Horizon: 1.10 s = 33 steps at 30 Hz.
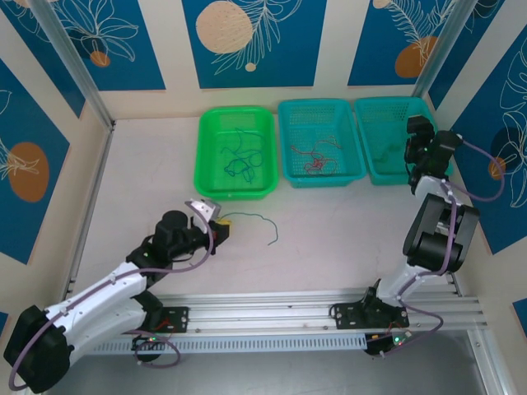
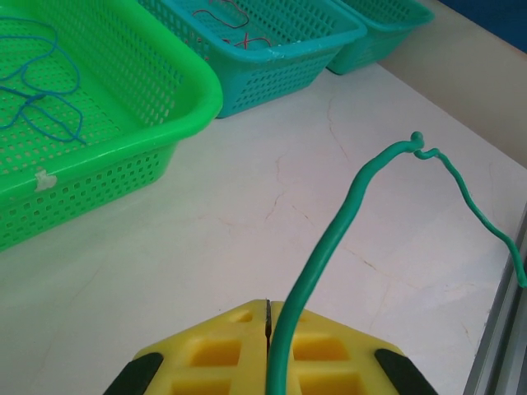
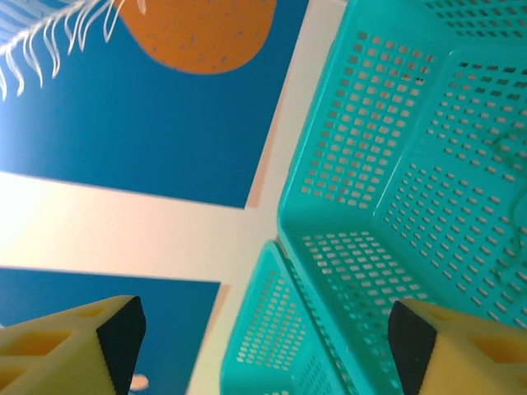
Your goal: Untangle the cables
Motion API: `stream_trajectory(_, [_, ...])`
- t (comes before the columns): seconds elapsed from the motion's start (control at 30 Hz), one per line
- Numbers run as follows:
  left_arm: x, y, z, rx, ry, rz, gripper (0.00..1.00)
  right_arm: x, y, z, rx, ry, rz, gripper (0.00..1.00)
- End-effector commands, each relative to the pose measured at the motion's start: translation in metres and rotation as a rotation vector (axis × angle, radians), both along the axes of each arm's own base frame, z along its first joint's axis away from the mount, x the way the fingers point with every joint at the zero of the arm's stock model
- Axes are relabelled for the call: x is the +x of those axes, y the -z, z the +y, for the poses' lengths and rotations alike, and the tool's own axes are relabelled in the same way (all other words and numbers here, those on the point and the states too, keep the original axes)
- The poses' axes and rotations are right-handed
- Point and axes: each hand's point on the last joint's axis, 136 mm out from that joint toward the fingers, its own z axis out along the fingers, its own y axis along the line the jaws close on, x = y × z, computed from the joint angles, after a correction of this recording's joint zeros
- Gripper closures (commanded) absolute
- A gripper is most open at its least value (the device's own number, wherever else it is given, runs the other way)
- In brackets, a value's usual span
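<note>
A thin green cable (image 1: 262, 218) lies curled on the table right of my left gripper (image 1: 216, 224). In the left wrist view the yellow jaws of the left gripper (image 2: 268, 309) stand closed together, shut on the near end of that green cable (image 2: 346, 214), which arcs up and away to the right. Blue cables (image 1: 239, 160) lie loose in the green basket (image 1: 206, 148). Red cables (image 1: 317, 156) lie in the middle teal basket (image 1: 288, 140). My right gripper (image 1: 418, 136) hangs over the right teal basket (image 1: 366, 164), open, with nothing between its fingers (image 3: 123, 333).
The three baskets stand side by side along the back wall. In the right wrist view the right teal basket's mesh wall (image 3: 370, 148) and the blue patterned wall are close by. An aluminium rail (image 1: 329, 304) runs along the near edge.
</note>
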Motion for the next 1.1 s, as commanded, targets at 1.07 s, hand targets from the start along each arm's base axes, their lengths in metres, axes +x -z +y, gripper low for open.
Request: stream_trajectory(1.07, [-0.033,-0.041,-0.065,0.1,0.375,-0.008,1.0,-0.295,-0.003,0.433,-0.674,-1.622,-0.399,0.59])
